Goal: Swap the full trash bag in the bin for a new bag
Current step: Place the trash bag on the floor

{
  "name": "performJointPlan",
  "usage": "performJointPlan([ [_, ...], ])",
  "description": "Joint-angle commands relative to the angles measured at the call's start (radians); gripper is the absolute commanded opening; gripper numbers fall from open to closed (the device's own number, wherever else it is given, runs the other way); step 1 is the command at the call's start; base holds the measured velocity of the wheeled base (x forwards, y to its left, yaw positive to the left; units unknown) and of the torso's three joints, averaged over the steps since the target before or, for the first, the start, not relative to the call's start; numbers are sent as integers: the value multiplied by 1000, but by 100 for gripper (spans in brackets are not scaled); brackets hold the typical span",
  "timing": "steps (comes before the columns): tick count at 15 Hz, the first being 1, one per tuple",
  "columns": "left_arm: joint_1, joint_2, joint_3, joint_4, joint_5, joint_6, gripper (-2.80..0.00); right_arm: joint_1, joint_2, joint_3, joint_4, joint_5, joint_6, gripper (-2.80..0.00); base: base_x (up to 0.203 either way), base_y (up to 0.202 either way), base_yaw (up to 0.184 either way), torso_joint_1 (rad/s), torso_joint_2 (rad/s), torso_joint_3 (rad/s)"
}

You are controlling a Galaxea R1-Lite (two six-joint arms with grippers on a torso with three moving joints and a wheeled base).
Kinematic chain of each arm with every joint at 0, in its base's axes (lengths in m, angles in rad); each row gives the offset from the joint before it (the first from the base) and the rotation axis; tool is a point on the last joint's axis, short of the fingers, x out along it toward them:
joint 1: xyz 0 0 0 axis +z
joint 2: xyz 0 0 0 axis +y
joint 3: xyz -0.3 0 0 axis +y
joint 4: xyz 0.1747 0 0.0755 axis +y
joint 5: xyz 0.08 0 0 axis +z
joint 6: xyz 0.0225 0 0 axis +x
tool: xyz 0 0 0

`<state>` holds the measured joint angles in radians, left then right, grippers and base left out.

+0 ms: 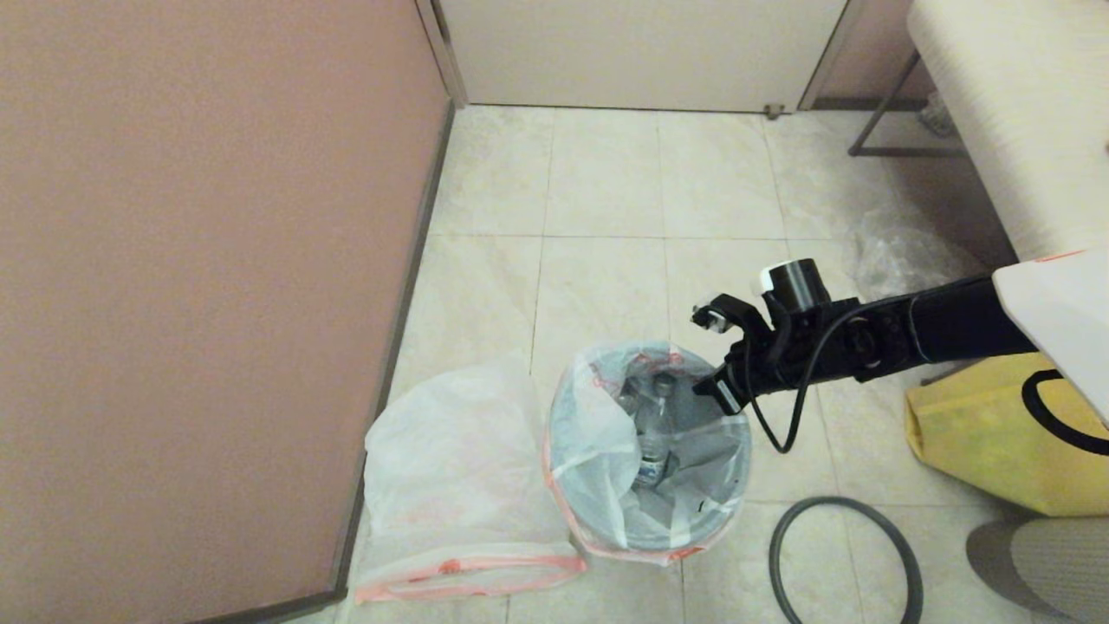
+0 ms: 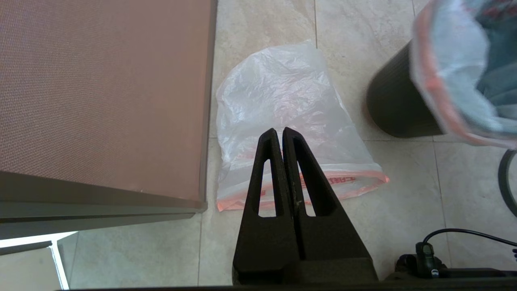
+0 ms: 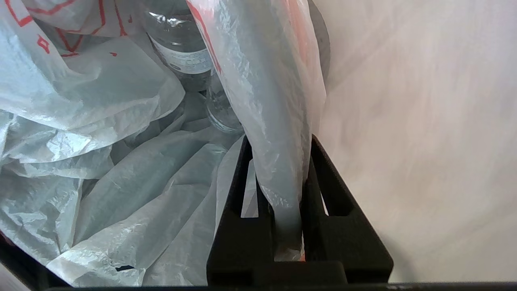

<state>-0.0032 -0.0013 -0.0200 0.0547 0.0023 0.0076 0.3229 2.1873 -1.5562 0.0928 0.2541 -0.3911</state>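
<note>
The full trash bag (image 1: 598,433) lines the dark bin (image 2: 398,105), its orange-pink mouth band folded over the rim; a bottle (image 3: 181,52) and other containers lie inside. My right gripper (image 1: 723,394) is at the bin's far right rim. In the right wrist view it (image 3: 279,139) is shut on a gathered fold of this bag's mouth. The new bag (image 1: 450,468) lies limp and flat on the floor left of the bin, against the wall. In the left wrist view my left gripper (image 2: 279,131) hovers shut and empty above that bag (image 2: 282,93).
A grey rim ring (image 1: 845,563) lies on the tiles right of the bin. A yellow fabric bag (image 1: 988,433) stands further right. A clear crinkly bag (image 1: 901,251) sits behind my right arm. A pink-brown wall (image 1: 199,286) closes the left side.
</note>
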Motion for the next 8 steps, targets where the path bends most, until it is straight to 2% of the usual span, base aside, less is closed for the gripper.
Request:
performJointPlan([
  [1,0,1,0,1,1,0,-280,-17,-13,-2,5,22,-114,-280,0,0,0,0,0,0],
  [4,0,1,0,0,1,0,-280,-22,14,-12,16,-18,-256,-280,0,0,0,0,0,0],
  [6,0,1,0,0,1,0,-280,-30,62,-78,28,-75,-336,-280,0,0,0,0,0,0],
  [8,0,1,0,0,1,0,-280,-31,89,-155,98,-122,-390,-280,0,0,0,0,0,0],
])
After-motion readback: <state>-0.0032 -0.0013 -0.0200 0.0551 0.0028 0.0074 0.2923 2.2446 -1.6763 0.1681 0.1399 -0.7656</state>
